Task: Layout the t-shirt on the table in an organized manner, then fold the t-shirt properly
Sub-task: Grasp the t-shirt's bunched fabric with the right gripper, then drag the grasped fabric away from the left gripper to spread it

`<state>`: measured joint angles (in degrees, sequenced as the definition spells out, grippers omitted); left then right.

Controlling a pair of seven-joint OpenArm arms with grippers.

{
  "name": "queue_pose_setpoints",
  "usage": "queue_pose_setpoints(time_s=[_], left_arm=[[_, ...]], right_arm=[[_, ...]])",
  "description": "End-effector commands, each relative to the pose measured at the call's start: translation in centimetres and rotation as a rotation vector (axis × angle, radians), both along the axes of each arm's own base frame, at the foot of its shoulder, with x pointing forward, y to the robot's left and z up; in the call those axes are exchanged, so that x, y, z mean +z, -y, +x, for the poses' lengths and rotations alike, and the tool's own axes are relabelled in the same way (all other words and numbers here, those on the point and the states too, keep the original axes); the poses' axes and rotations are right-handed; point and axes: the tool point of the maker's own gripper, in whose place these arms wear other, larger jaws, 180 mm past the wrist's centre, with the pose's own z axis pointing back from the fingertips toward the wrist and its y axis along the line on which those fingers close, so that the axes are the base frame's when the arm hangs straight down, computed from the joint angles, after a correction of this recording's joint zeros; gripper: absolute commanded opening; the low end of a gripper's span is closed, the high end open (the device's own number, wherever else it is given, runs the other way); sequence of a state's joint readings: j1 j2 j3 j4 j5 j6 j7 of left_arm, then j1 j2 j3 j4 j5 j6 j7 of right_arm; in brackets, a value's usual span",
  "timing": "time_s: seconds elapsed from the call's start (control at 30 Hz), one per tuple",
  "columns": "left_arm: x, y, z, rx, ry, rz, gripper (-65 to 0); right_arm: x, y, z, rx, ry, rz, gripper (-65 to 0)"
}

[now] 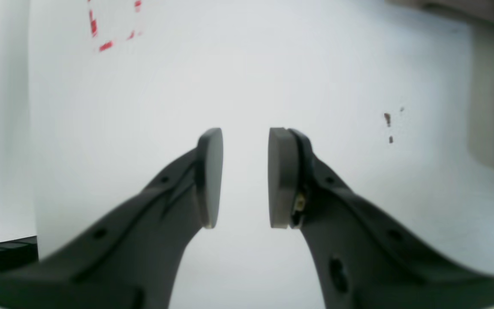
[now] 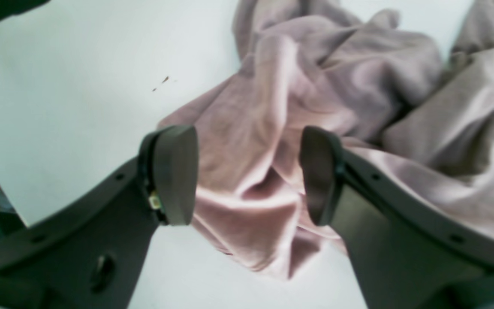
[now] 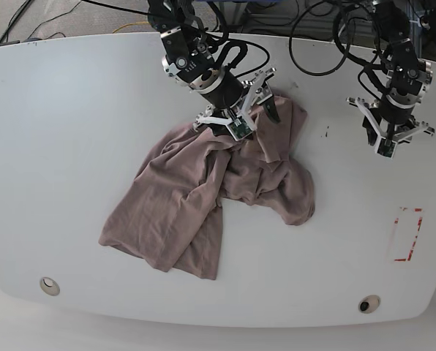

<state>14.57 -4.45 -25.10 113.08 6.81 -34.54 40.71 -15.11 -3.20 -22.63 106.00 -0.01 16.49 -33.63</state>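
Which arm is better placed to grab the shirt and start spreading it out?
Right. Its open tool hangs over the crumpled mauve-brown knit t-shirt. The left tool, also open, is over bare glossy white table, away from the cloth.

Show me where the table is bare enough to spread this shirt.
Bare: the table on the base view's left, from its rim to the t-shirt, and the strip between the shirt and the red dashed mark. Crowded: the far middle, where the right pincer hovers over bunched cloth.

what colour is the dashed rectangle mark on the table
Red; the dashed rectangle mark shows best in the base view.
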Motion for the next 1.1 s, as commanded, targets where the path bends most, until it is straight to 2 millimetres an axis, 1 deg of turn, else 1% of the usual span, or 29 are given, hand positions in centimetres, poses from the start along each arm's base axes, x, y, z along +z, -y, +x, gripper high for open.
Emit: queue_pose_setpoints(time_s=[0.0,0.1,0.27,0.37,0.43,0.5,0.53,0.57,0.6,0.67,0.73,0.8,0.9,0.93,1.0,1.07], left_arm=[[1.3,0.1,0.7,-0.012,0.053,-0.004,-48.5],[1.3,0.0,0.7,-0.009,0.053,-0.002,-48.5],[1.3,-0.1,0.7,-0.006,0.053,-0.001,-48.5],[1.3,-0.1,0.7,-0.006,0.053,-0.001,-48.5],[1.3,-0.1,0.7,-0.006,0.053,-0.001,-48.5],[1.3,-0.1,0.7,-0.006,0.053,-0.001,-48.5],[1.3,-0.1,0.7,-0.006,0.053,-0.001,-48.5],[1.3,-0.1,0.7,-0.006,0.053,-0.001,-48.5],[1.3,-0.1,0.7,-0.006,0.053,-0.001,-48.5],[1.3,-0.1,0.6,-0.006,0.053,-0.002,-48.5],[1.3,-0.1,0.6,-0.006,0.053,-0.002,-48.5],[1.3,0.0,0.6,-0.005,0.053,-0.004,-48.5],[1.3,0.0,0.6,-0.005,0.053,-0.005,-48.5],[1.3,0.0,0.7,-0.006,0.053,-0.006,-48.5],[1.3,0.0,0.7,-0.006,0.053,-0.006,-48.5],[1.3,0.1,0.6,-0.008,0.053,-0.006,-48.5]], right_arm=[[0.7,-0.4,0.8,-0.001,0.028,0.022,-28.4],[0.1,-0.6,0.8,0.003,0.012,0.016,-28.5],[-1.7,-0.7,0.2,0.011,-0.035,-0.002,-28.5],[-2.6,-0.8,0.3,0.016,-0.053,-0.010,-28.7],[-3.1,-0.8,0.2,0.019,-0.066,-0.015,-30.4],[-3.3,-0.8,0.2,0.020,-0.070,-0.018,-36.0],[-3.3,-0.7,0.1,0.020,-0.070,-0.019,-41.4],[-3.2,-0.7,0.1,0.019,-0.069,-0.018,-44.9],[-2.8,-0.6,0.3,0.016,-0.056,-0.015,-53.1],[-2.5,-0.4,0.1,0.010,-0.052,-0.015,-64.4],[-2.0,-0.1,-0.3,0.001,-0.045,-0.008,-65.0],[-1.5,1.1,-0.4,-0.014,-0.027,-0.021,-63.4],[-0.3,2.8,-0.8,-0.039,0.007,-0.029,-65.0],[0.0,3.2,-0.9,-0.047,0.012,-0.030,-65.0],[0.2,4.6,-1.2,-0.072,0.018,-0.045,-65.0],[0.2,7.2,-1.4,-0.116,0.023,-0.081,-65.0]])
